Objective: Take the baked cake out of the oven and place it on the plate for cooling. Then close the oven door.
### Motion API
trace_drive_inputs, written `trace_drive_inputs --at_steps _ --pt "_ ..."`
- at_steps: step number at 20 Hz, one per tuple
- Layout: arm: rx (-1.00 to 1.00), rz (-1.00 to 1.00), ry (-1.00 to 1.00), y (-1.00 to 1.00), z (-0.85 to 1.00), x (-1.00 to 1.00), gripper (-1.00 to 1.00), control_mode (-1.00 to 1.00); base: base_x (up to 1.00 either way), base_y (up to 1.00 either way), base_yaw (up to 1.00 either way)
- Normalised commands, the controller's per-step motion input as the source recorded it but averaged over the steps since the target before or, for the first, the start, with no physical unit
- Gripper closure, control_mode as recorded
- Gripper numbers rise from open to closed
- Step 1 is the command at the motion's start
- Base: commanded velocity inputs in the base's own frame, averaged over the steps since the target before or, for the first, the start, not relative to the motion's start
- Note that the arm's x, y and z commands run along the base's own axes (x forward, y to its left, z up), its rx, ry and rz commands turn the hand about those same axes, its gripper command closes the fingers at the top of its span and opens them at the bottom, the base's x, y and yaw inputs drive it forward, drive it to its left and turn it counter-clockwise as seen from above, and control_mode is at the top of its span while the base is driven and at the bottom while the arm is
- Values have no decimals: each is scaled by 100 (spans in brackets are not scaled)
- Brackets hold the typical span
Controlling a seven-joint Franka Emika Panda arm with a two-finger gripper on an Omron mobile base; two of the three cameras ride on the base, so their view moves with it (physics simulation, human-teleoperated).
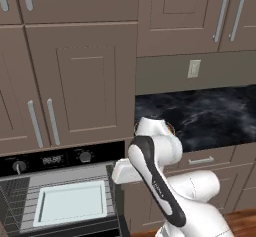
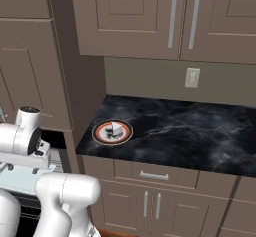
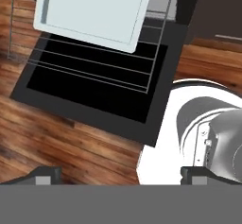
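The baked cake [image 2: 115, 129], a small whitish wedge, lies on the red-ringed plate [image 2: 103, 136] at the left end of the black counter. The oven [image 1: 50, 159] stands open, and a pale tray [image 1: 70, 202] rests on its pulled-out rack. In the hand view the oven door [image 3: 94, 93] lies folded down flat over the wooden floor, with the rack and tray [image 3: 94, 10] above it. My gripper [image 3: 120, 176] points down over the door's right corner. It is open, its fingertips [image 3: 45, 175] are far apart and nothing sits between them.
The black marble counter [image 2: 190, 131] runs right of the plate, with drawers and cabinet doors below. Brown wall cabinets [image 1: 85, 86] hang above the oven and the counter. My own arm [image 1: 155, 171] hides the counter's left end in the left base view.
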Motion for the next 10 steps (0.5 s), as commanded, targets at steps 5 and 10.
trace_drive_inputs --at_steps 5,10 --pt "-17 -2 13 66 -33 -1 -100 -100 0 0 0" --pt "-17 -3 15 62 -35 0 -100 -100 0 0 0"
